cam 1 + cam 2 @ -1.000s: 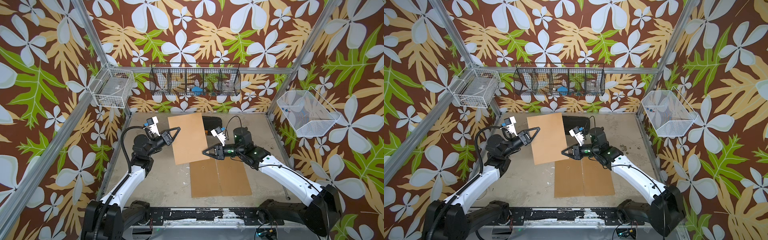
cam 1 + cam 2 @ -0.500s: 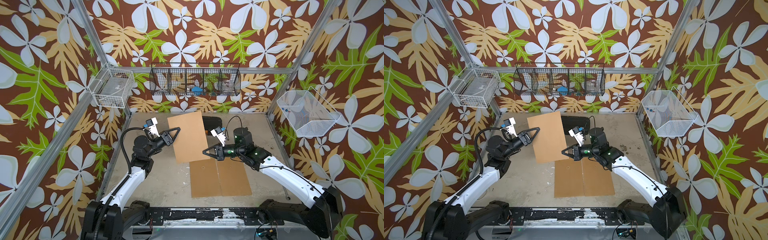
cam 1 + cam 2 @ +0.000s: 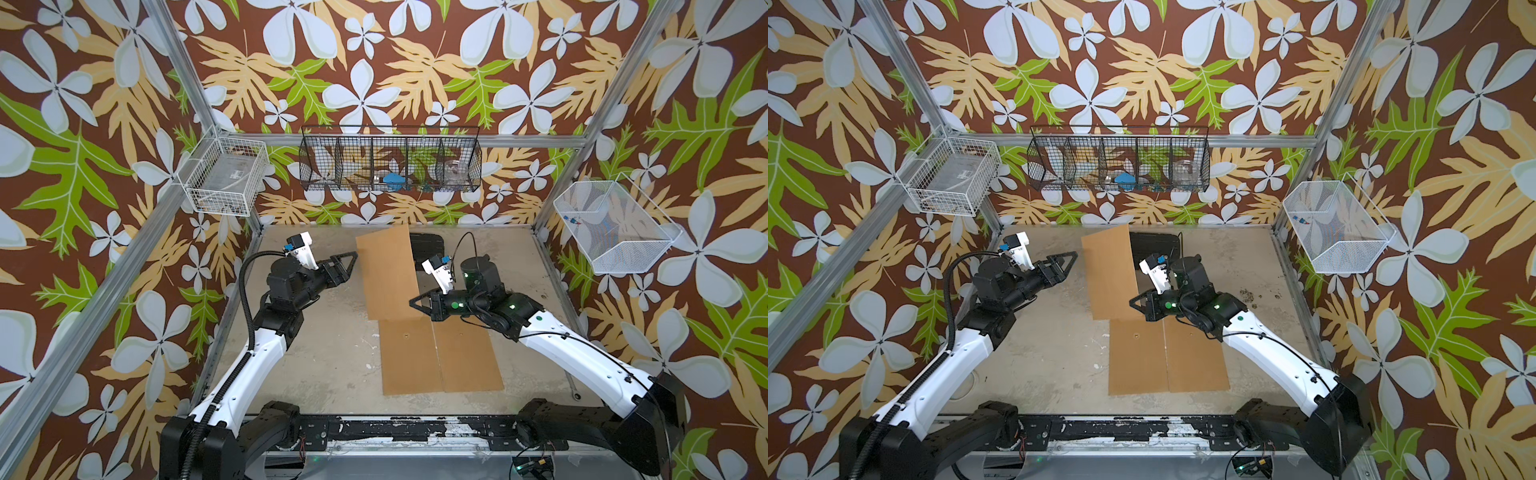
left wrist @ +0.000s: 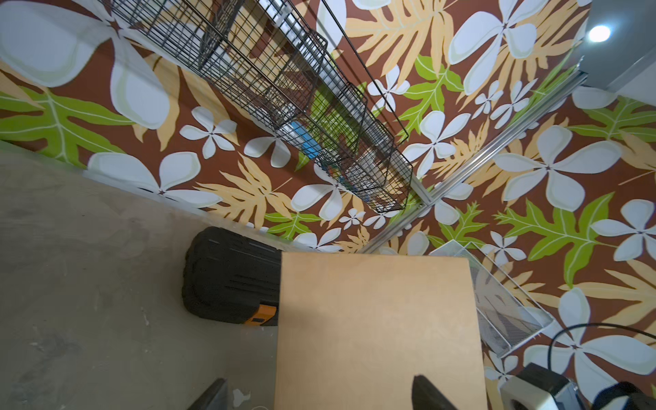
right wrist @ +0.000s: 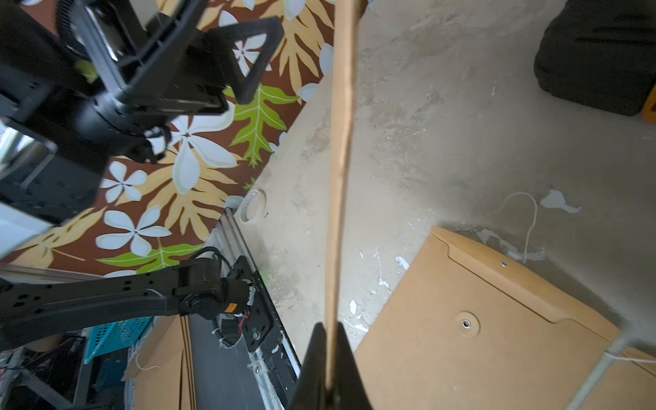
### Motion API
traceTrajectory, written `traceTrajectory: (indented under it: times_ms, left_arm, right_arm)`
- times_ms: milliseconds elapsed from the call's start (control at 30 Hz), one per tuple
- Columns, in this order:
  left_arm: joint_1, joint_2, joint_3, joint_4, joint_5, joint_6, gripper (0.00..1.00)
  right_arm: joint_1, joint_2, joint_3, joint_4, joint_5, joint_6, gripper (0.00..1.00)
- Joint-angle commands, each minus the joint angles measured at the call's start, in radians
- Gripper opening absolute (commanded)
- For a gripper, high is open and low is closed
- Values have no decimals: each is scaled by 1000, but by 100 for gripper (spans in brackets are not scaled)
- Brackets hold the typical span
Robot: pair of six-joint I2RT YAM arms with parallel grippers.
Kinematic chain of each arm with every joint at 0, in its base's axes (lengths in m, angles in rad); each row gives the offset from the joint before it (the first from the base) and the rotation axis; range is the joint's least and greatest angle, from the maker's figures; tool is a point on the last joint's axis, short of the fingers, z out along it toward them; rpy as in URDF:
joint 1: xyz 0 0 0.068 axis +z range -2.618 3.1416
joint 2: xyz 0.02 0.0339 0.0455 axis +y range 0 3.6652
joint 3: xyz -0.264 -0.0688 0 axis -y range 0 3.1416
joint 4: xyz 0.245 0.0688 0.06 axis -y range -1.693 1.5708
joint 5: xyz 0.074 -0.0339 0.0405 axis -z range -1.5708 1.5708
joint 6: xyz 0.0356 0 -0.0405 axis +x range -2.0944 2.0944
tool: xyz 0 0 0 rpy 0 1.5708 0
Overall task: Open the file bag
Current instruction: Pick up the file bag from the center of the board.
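A brown file bag stands raised on edge above the table. My right gripper is shut on its lower right corner. In the right wrist view the bag shows edge-on, pinched between the closed jaws of the right gripper. My left gripper is open at the bag's left edge. In the left wrist view the bag has that edge between the spread fingers of the left gripper, and I cannot tell if they touch it.
Two more file bags lie flat side by side at the table's front; one shows its flap, button and loose white string. A black case sits behind the raised bag. Wire baskets hang on the walls.
My left gripper has opened and let go of the raised bag's left edge. My right gripper has closed fully on the bag's corner. The bag's left edge has swung to the right.
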Motion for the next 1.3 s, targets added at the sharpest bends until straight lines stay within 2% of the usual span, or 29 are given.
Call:
traceTrajectory:
  times_ms: [0, 133, 333, 567, 900, 1267]
  left_arm:
    - [-13, 22, 70, -207, -100, 70, 90]
    - [-74, 57, 190, -380, -230, 122, 93]
    - [-244, 138, 355, -519, -389, 133, 95]
    - [-360, 217, 495, -574, -451, 122, 95]
    - [-412, 273, 559, -608, -487, 106, 94]
    - [-421, 333, 631, -671, -523, 119, 73]
  right_arm:
    - [49, 11, 25, -40, 171, -15, 0]
    - [123, 33, 61, -71, 303, -1, 0]
    - [200, 67, 109, -82, 418, 10, 0]
    - [259, 107, 158, -120, 511, 0, 0]
    - [286, 137, 214, -170, 612, -17, 0]
    - [328, 170, 269, -217, 711, -35, 0]
